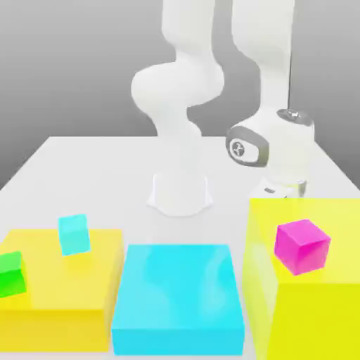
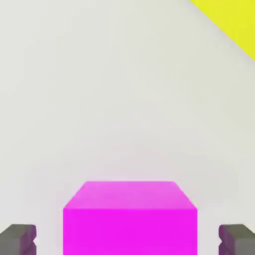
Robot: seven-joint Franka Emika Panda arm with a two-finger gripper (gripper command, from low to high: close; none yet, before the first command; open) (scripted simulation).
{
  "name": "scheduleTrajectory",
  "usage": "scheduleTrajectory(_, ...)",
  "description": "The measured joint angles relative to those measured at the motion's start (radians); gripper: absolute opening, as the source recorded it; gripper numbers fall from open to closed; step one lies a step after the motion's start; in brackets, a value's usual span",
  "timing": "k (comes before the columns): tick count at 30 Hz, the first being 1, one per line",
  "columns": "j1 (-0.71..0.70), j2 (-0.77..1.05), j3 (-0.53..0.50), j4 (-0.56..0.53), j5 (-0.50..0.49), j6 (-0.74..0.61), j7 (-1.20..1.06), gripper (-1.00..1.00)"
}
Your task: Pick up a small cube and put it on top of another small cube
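The small magenta cube [image 2: 130,218] sits between my hand's [image 2: 127,239] two grey fingertips [image 2: 19,239] in the hand view, with a gap on each side, so the hand is spread wide and pinching nothing; the cube rests on the pale counter [image 2: 109,89], and a corner of a yellow block [image 2: 229,22] shows beyond it. In the exterior view I cannot see this cube, since the hand [image 1: 287,188] has its lower end hidden behind the tall yellow block [image 1: 309,295] at about 4 o'clock in that picture; the white arm [image 1: 271,91] comes down to it from 12 o'clock, beside the arm's base [image 1: 180,193] near the middle.

A second magenta cube [image 1: 302,246] of the same kind lies on top of that tall yellow block, tilted a little as I see it; it is apart from the hand.

A flat cyan block [image 1: 179,299] lies at 6 o'clock; a low yellow block [image 1: 67,295] lies at 8 o'clock, just beside it. On the low yellow block sit a small cyan cube [image 1: 74,234] and, toward 9 o'clock, a small green cube [image 1: 12,274]; the two are near each other but not touching.
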Motion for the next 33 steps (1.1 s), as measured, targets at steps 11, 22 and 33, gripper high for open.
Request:
scheduleTrajectory(11,-0.086,-0.068,0.084,-0.005,0.018,-0.059,-0.022,-1.00)
scheduleTrajectory(22,-0.146,-0.305,0.205,-0.050,0.197,-0.255,-0.138,-1.00)
scheduleTrajectory(33,-0.139,-0.366,0.344,0.096,-0.204,-0.621,-0.265,-1.00)
